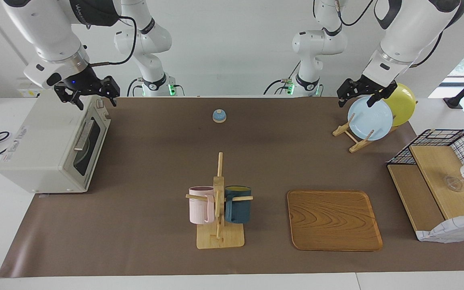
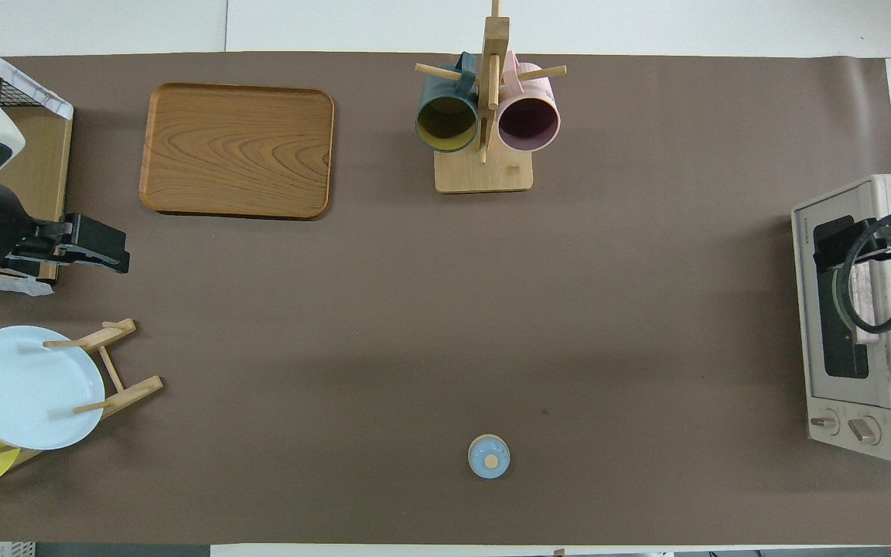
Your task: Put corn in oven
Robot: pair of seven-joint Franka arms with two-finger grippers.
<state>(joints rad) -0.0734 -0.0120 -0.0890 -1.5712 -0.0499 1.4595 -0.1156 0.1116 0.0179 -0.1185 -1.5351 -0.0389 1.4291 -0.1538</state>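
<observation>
Facing view: the right tool (image 1: 89,96) is held over the oven's (image 1: 50,145) top, fingers spread and empty; the left tool (image 1: 359,93) waits above the plates, also spread — no corn is seen.

Overhead view: the oven (image 2: 863,317) sits at three o'clock — door shut.

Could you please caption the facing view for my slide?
Right end effector hangs above the closed oven; left end effector waits over the plate rack; no corn visible.
</observation>
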